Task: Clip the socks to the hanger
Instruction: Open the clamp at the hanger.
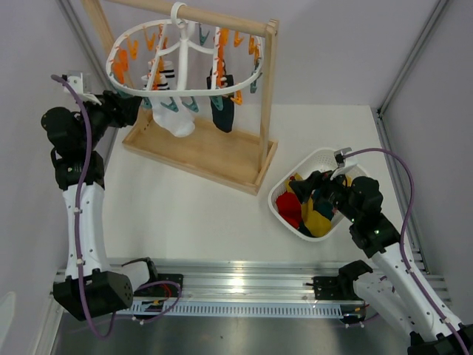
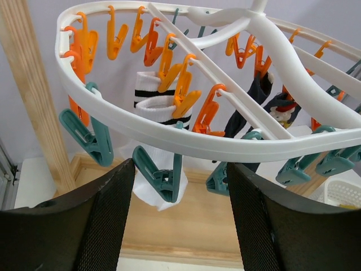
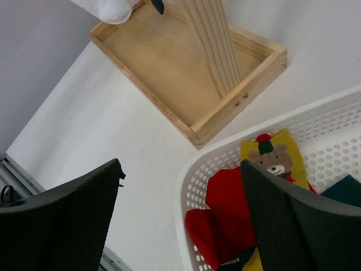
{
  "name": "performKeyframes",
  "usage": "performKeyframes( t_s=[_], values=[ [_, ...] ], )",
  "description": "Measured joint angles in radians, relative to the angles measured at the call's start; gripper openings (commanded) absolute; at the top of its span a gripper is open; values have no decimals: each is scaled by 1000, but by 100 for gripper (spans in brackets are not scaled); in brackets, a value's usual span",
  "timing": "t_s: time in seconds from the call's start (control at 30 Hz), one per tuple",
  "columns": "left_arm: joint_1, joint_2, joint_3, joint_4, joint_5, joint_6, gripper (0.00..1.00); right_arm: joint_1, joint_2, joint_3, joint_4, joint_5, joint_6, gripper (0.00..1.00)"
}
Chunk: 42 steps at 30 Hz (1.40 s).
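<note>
The white oval hanger (image 1: 185, 90) hangs from a wooden bar, with orange and teal pegs all round it. Two white black-striped socks (image 1: 177, 118) and two navy socks (image 1: 222, 111) hang clipped under it. My left gripper (image 1: 134, 106) is open and empty at the ring's left rim. In the left wrist view the hanger's ring (image 2: 141, 132) crosses just above my gripper (image 2: 179, 169), with a teal peg (image 2: 161, 175) between the fingers. My right gripper (image 1: 310, 185) is open and empty above the basket's red sock (image 3: 237, 209), yellow sock (image 3: 282, 148) and teal sock (image 3: 345, 189).
The wooden rack's base tray (image 1: 199, 151) and post (image 1: 266, 96) stand at the back centre. The white perforated basket (image 1: 327, 156) sits at the right; its rim shows in the right wrist view (image 3: 186, 186). An aluminium rail (image 1: 236, 285) runs along the near edge.
</note>
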Motion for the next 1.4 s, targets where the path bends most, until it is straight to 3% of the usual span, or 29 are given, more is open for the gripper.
performKeyframes(
  t_s=[0.2,0.53,0.67,0.77,0.9,1.03,1.4],
  values=[
    [0,6,-23,37,13,-1,64,0,2,0,4,0,0,89],
    [0,7,-39,84,37,-11,43,0,4,0,5,0,0,89],
    [0,7,-43,96,39,-18,39,0,4,0,5,0,0,89],
    [0,4,-56,109,39,-20,41,0,4,0,5,0,0,89],
    [0,-2,-74,114,37,-19,55,0,4,0,5,0,0,89],
    [0,-8,-77,107,27,-17,61,0,4,0,5,0,0,89],
    [21,-50,-82,68,12,-8,66,0,3,-2,5,-10,0,89]
  ],
)
